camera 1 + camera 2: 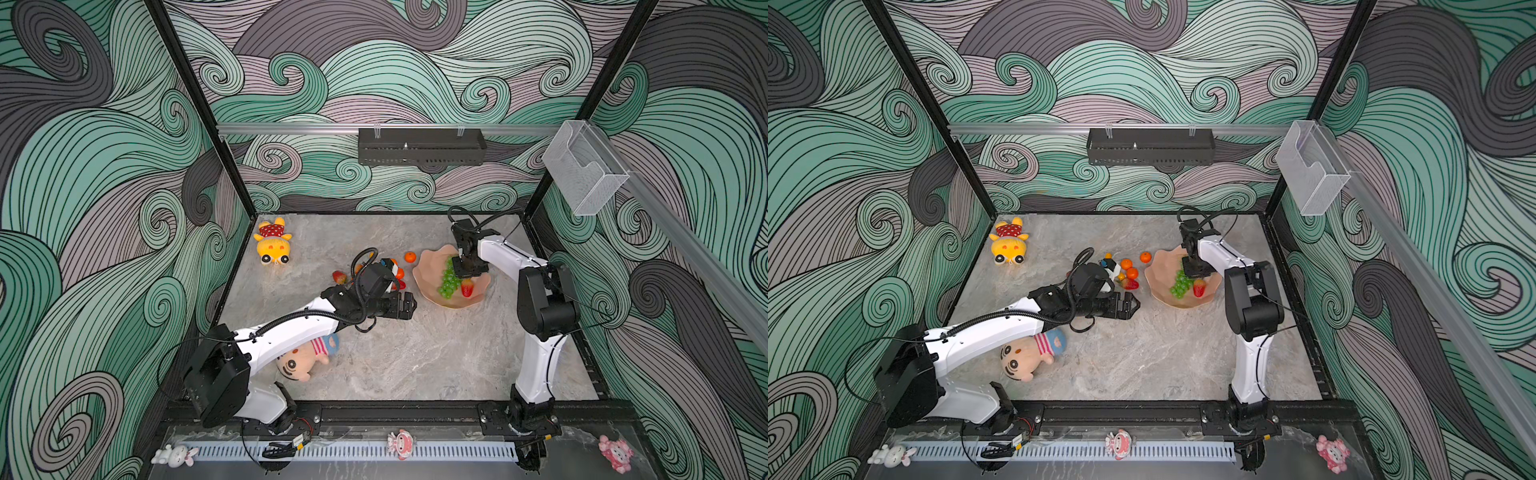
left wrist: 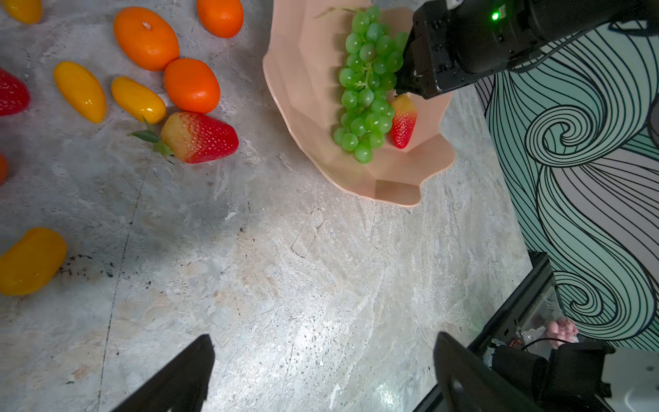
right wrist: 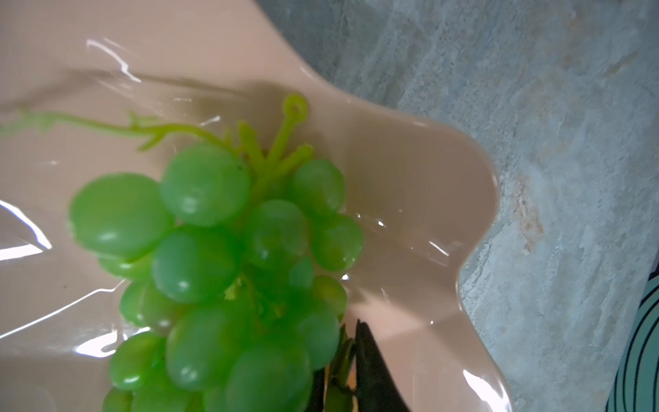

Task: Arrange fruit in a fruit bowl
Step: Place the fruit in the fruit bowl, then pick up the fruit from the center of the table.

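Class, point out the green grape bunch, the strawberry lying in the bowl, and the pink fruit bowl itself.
grape bunch [image 2: 367,85]: left wrist view, middle of the cluster.
strawberry [image 2: 403,126]: left wrist view, its red body.
fruit bowl [image 2: 306,71]: left wrist view, bare inner wall.

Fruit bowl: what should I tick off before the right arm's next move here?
1. Grape bunch lying inside the fruit bowl: ok.
2. Bowl strawberry inside, beside the grapes: ok.
3. Right end effector clear of the bowl strawberry: cannot tell; its tip sits at the berry's leafy end.
4. Left end effector open and empty: ok.
5. All fruit in the bowl: not ok; table strawberry, tangerines and kumquats lie on the table.
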`<state>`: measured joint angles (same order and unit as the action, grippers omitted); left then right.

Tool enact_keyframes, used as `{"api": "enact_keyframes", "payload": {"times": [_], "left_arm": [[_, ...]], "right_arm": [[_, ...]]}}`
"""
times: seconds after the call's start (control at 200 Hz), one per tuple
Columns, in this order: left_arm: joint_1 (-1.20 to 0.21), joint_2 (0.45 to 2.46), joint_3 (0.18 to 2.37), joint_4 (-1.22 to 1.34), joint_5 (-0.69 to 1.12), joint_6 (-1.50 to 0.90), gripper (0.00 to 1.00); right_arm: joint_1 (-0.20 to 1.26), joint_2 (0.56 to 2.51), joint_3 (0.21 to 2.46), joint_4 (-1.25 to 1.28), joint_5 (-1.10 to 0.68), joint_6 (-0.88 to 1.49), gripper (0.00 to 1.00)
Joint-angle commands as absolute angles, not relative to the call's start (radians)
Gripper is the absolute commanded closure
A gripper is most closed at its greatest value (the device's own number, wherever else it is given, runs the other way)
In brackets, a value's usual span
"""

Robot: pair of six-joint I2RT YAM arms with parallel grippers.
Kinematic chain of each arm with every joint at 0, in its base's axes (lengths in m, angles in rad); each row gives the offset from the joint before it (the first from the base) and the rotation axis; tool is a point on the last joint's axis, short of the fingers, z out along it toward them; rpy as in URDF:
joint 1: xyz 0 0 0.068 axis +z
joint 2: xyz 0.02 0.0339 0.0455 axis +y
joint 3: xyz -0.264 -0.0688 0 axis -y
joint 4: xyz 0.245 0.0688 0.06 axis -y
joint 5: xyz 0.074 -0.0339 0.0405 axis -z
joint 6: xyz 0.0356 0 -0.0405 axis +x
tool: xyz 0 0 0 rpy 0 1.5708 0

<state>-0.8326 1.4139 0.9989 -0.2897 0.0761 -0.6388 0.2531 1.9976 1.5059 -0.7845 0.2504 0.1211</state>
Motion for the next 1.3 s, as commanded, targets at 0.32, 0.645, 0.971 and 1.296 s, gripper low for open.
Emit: {"api": "enact_keyframes", "payload": {"times": [0.32,0.645,0.971,1.296], "left_arm": [[-0.836,1.333,0.978,-0.346,-0.020,-0.631,0.01],[-0.836,1.129,0.859,-0.418,-0.113,-0.666,0.01],[-0.823,0.934,0.709,-0.413,-0.210,-0.698,0.01],[-0.696,0.907,0.705,-0.438,-0.147,-0.717,0.01]], "right_arm": [[0.256,1.865,1.481,-0.789,0.198,0.159,0.58],[0.325,1.671,1.323,-0.695,0.125,0.188,0.46],[0.492,1.584,1.234,-0.605,0.129,0.208,0.47],[0.659,1.695,1.339,-0.584,0.091,0.137,0.49]]}}
